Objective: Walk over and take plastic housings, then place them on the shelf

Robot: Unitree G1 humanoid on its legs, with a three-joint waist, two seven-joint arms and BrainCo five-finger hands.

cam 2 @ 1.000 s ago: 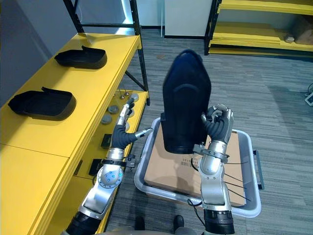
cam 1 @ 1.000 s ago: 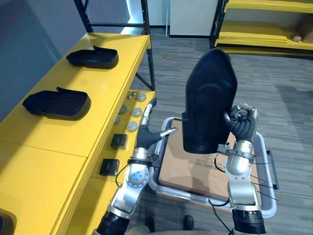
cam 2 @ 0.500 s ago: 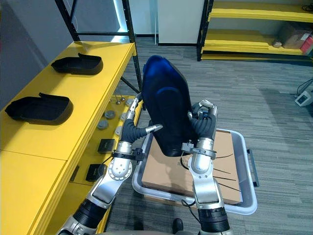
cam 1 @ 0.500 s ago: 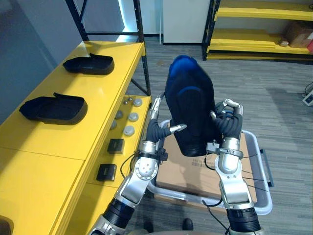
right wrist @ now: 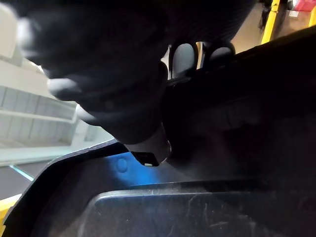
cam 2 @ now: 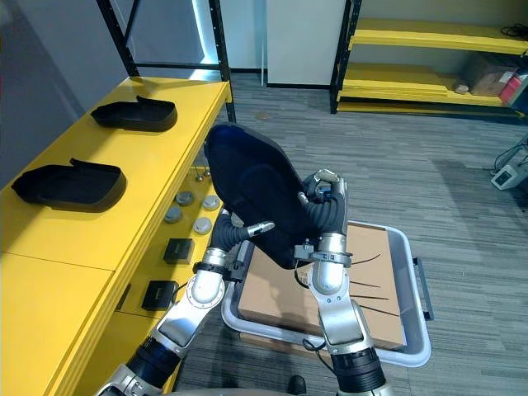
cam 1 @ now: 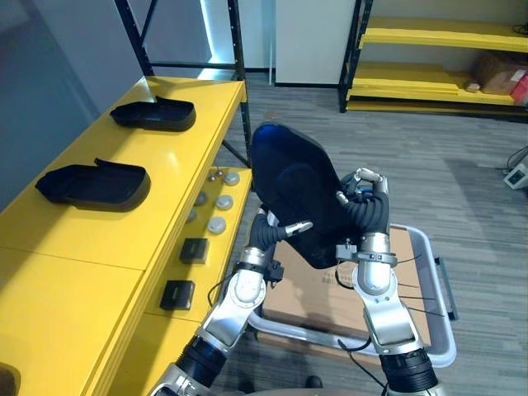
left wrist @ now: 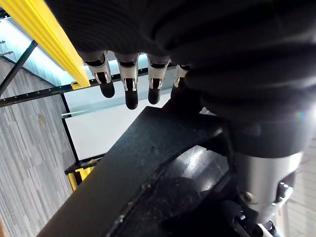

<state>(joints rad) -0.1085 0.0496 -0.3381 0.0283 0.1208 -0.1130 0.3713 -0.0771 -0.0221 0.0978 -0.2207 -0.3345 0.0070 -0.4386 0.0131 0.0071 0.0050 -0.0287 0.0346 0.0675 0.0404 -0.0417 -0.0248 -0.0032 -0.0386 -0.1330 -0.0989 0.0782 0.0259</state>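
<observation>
Housing (cam 1: 301, 194) is held in the air, tilted, over the left edge of the bin (cam 1: 441, 330), just off the right edge of the shelf (cam 1: 165, 173). Right hand (cam 1: 369, 210): fingers clenched round the housing's right edge. Left hand (cam 1: 271, 231): fingers straight past its rim, thumb laid on its face. Second housing (cam 1: 154, 114) lies near the shelf's far edge, third housing (cam 1: 92, 183) by its left edge. Cardboard (cam 1: 313, 289) lies in the bin
</observation>
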